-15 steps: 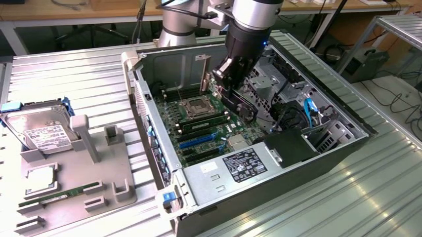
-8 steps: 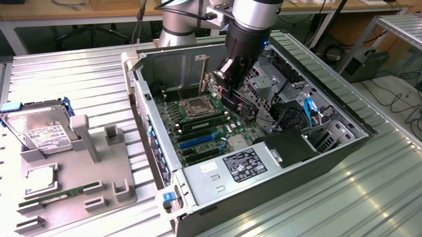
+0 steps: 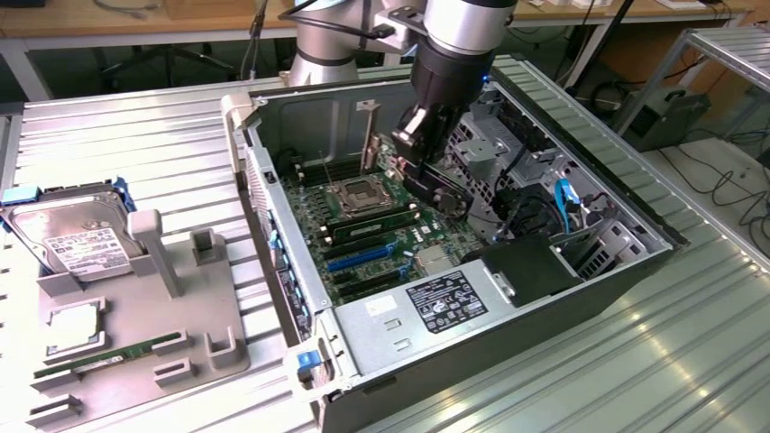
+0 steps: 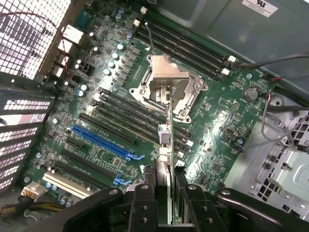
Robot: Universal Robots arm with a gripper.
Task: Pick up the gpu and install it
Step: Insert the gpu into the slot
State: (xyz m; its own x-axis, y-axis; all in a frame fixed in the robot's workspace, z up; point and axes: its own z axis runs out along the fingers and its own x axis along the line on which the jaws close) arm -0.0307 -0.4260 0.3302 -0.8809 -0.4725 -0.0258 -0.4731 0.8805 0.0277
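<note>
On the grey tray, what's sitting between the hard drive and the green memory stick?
In the exterior view, a square silver processor chip lies in its own recess between the hard drive and the memory stick.

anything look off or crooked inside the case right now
Nothing looks damaged or spilled. The one odd thing: the gpu, clamped in the gripper, hangs above the motherboard unseated, and its edge seems to run across the memory slots rather than along them.
</note>
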